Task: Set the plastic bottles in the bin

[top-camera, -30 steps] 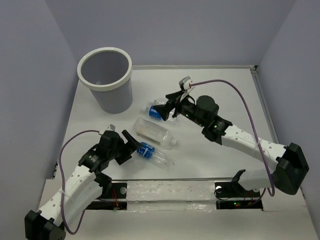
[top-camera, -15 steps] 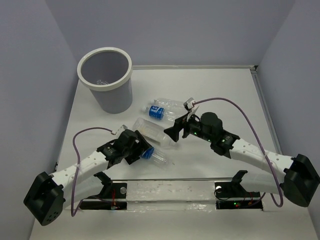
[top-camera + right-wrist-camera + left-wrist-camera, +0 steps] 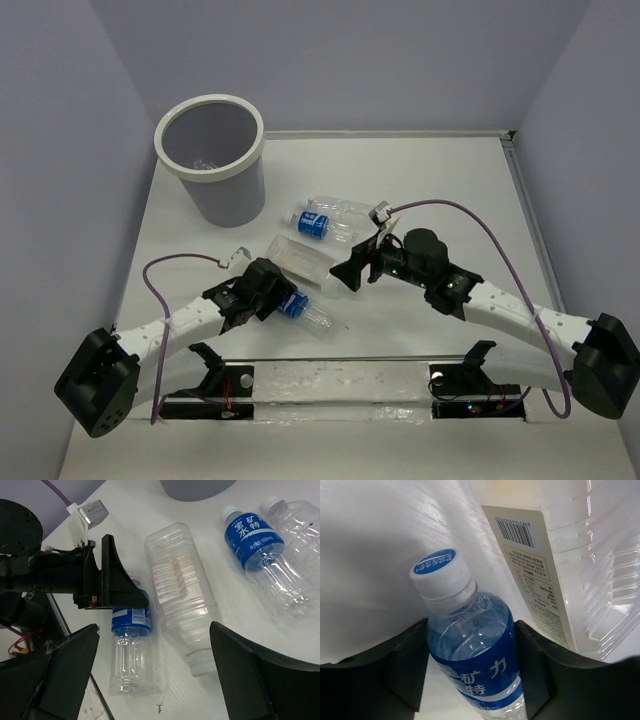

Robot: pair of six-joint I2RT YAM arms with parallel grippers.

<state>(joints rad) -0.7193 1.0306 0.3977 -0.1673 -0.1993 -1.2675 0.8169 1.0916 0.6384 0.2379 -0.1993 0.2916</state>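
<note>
My left gripper [image 3: 276, 298] [image 3: 472, 677] is closing on a blue-labelled plastic bottle [image 3: 305, 310] [image 3: 470, 645] lying near the table's front; both fingers [image 3: 405, 670] are at its label. A larger, wider bottle [image 3: 305, 262] [image 3: 180, 595] lies just behind it. My right gripper [image 3: 350, 270] [image 3: 155, 667] hovers open above that bottle's cap end, holding nothing. Further back lie a second blue-labelled bottle [image 3: 320, 224] [image 3: 255, 545] and a plain clear one [image 3: 345, 207] [image 3: 300, 520]. The grey bin [image 3: 210, 190] stands at the back left with a clear bottle [image 3: 203, 162] inside.
The left arm's black gripper [image 3: 115, 582] shows in the right wrist view, close beside the large bottle. A raised rail [image 3: 350, 380] runs along the near table edge. Grey walls enclose the white table [image 3: 450, 190] on three sides.
My left gripper moved down and began closing on the near blue-labelled bottle. My right gripper left the back bottles and came toward the front, over the large bottle.
</note>
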